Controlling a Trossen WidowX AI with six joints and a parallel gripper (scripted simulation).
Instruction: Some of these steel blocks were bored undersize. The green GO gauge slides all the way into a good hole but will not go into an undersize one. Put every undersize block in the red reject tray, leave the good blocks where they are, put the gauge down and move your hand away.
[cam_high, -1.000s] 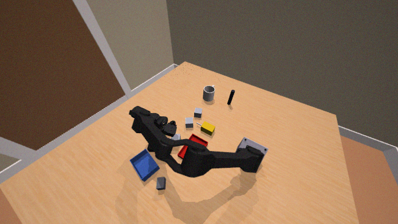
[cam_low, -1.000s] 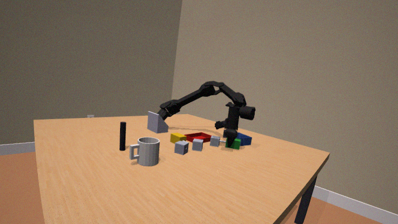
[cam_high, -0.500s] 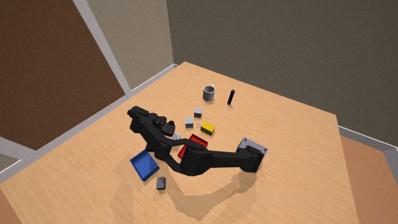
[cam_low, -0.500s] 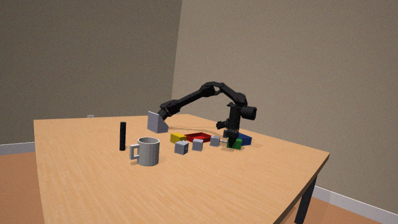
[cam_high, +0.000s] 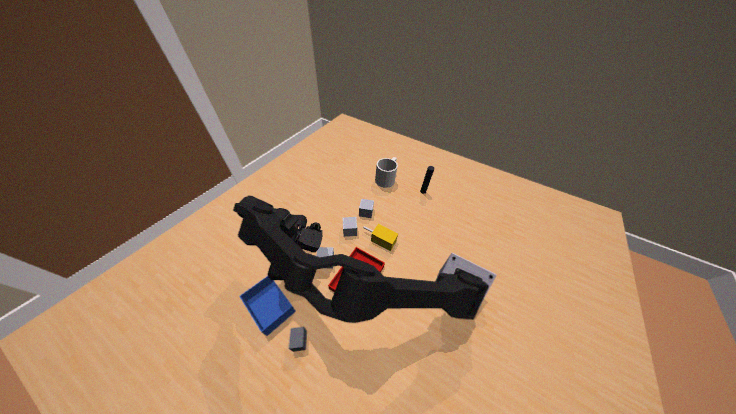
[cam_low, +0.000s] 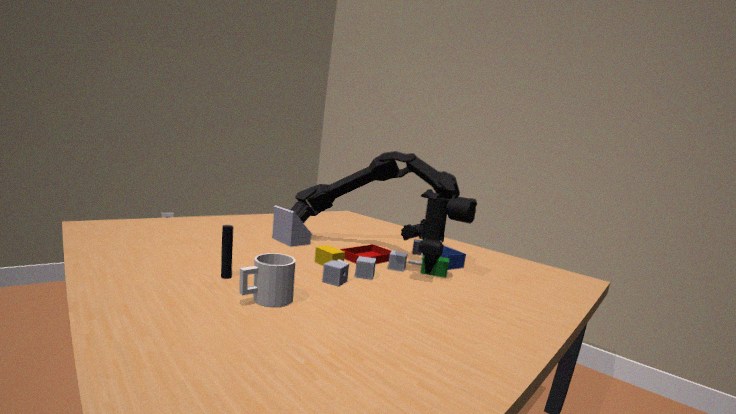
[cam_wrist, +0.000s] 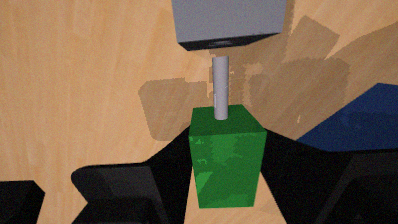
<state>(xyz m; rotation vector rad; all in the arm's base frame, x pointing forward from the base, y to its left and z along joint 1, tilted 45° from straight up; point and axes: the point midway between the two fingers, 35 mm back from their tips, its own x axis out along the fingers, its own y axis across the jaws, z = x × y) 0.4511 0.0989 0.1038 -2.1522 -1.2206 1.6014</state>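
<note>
Green GO gauge (cam_low: 439, 266) (cam_wrist: 227, 170) sat clamped between your gripper's (cam_high: 310, 238) (cam_low: 431, 263) (cam_wrist: 227, 167) fingers, its pin pointing at the nearest steel block (cam_high: 325, 252) (cam_low: 397, 261) (cam_wrist: 230, 20), just short of touching. You had the blue tray (cam_high: 267, 306) (cam_low: 456, 258) (cam_wrist: 355, 120) near one side; your arm partly covered the red reject tray (cam_high: 370, 261) (cam_low: 368, 253) from above. Two more pale blocks and the yellow gauge (cam_high: 384, 236) (cam_low: 329, 254) crowded the other side, with the mug (cam_high: 386, 174) (cam_low: 274, 280) and upright black cylinder (cam_high: 427, 180) (cam_low: 226, 252) farther off. Table edges lay well apart from your fingers.
</note>
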